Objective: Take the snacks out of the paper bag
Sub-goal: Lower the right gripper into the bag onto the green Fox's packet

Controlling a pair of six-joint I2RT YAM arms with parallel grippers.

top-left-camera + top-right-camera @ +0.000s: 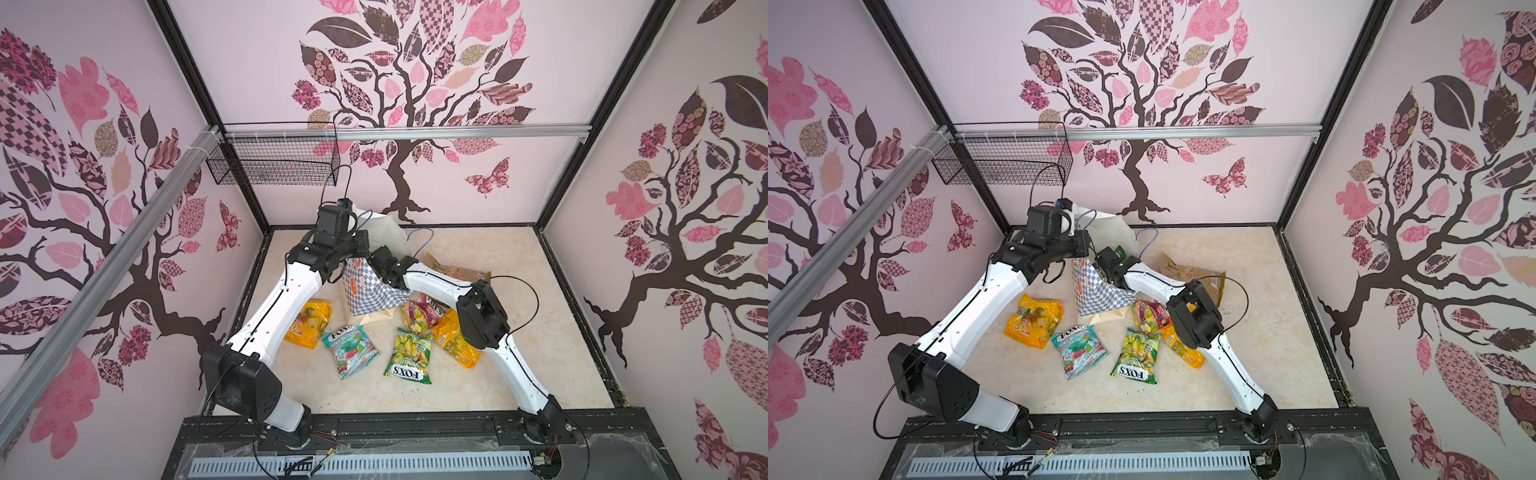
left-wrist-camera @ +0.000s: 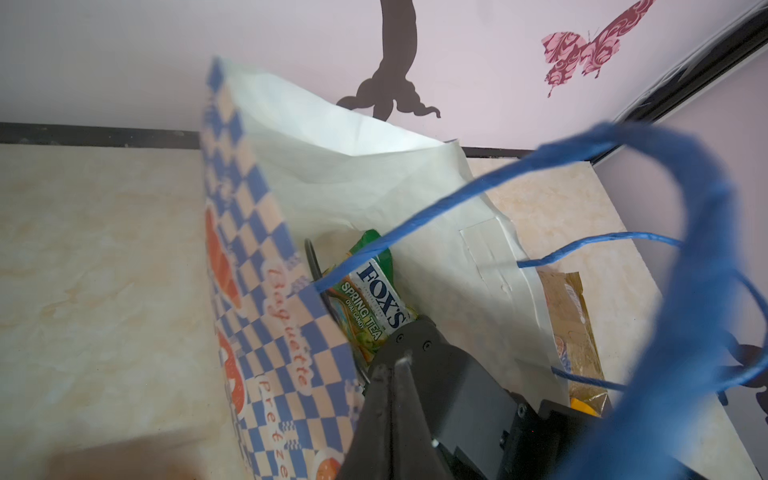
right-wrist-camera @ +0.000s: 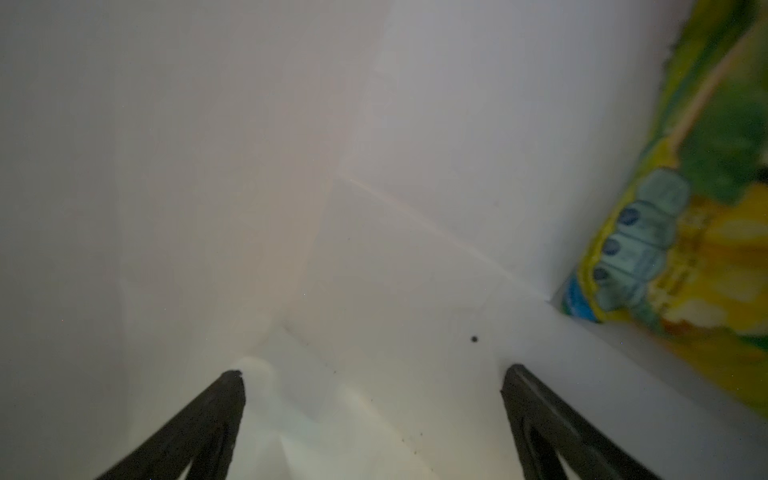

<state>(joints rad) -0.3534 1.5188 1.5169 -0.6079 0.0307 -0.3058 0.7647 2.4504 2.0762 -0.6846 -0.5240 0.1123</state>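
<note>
The paper bag (image 1: 376, 291), matt and creased, checked blue and white above a plain cream base, stands mid-tabletop (image 1: 519, 374), its long axis near upright and its mouth upward. A glossy green packet (image 2: 374, 299) leans on end inside. Six crinkly packets (image 1: 409, 355) lie flat around it. The left fingers (image 2: 386, 395) are pressed together by the mouth; what they pinch is unclear. The right fingers (image 3: 199, 428) are spread wide inside, empty.

2 high overviews, wrist views at paper bag (image 2: 332, 178)
</note>
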